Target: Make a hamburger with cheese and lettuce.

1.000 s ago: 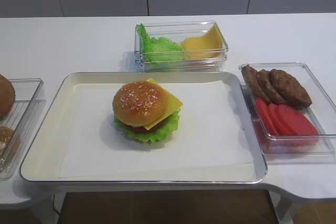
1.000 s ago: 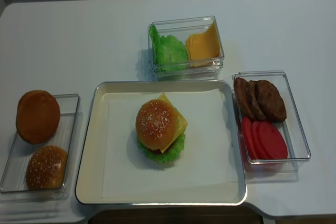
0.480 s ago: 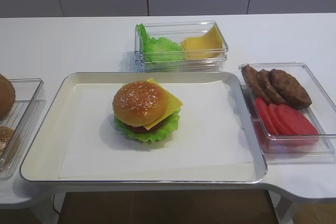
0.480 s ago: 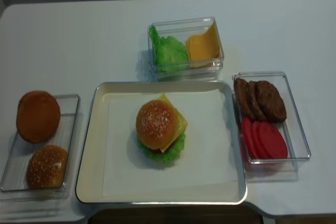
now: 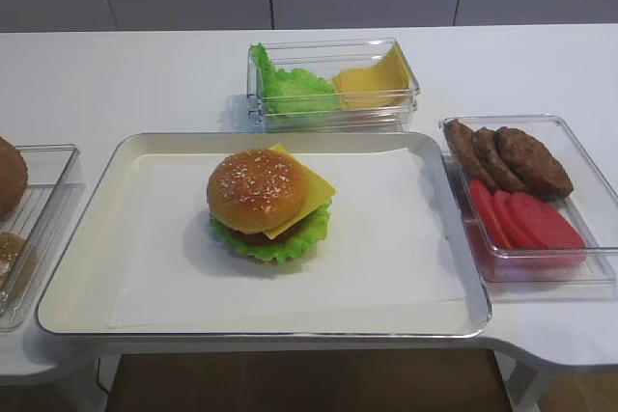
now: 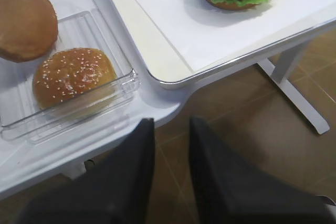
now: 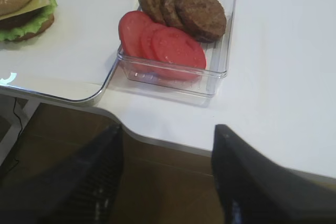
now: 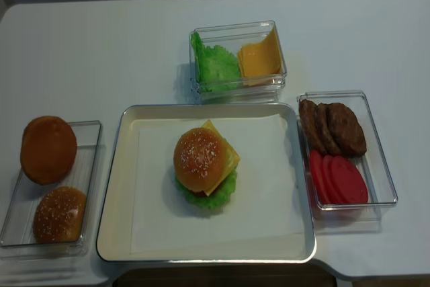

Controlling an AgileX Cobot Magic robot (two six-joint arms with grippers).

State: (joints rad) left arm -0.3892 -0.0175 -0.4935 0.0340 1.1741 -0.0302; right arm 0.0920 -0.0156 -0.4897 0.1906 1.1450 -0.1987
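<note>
Since both arms hang in front of the table edge, nothing stands over the tray [image 5: 87, 267] and the burger [image 5: 266, 205] can be checked whole. It sits on the white paper [image 5: 386, 238] at about the tray's middle, in contact with no gripper. From the bottom up: a bun base, seen only in the wrist views; the lettuce [image 5: 294, 243], its ruffled edge showing at the front and right; a dark patty; the cheese [image 5: 314, 185], one corner jutting toward the back right; and a seeded bun top [image 5: 253, 188], which sits a little to the left of the cheese, so the cheese is mostly bare on the right side. The stack looks level and stable. My judgement is that the assembly is complete and no step is left.

The left gripper [image 6: 170, 174] hangs over the floor in front of the bun box [image 6: 79, 114], its fingers nearly together with only a thin slot between them and nothing in it. The right gripper [image 7: 168, 177] hangs off the table's front edge near the box of patties [image 7: 184, 6] and tomato slices [image 7: 163, 43]; its fingers stand wide apart and hold nothing. Both read as parked positions, clear of the work.

Supply boxes ring the tray, presumably for short reaches: buns on the left, leaves and cheese slices in the rear box [image 5: 333, 84], patties and tomato on the right.
</note>
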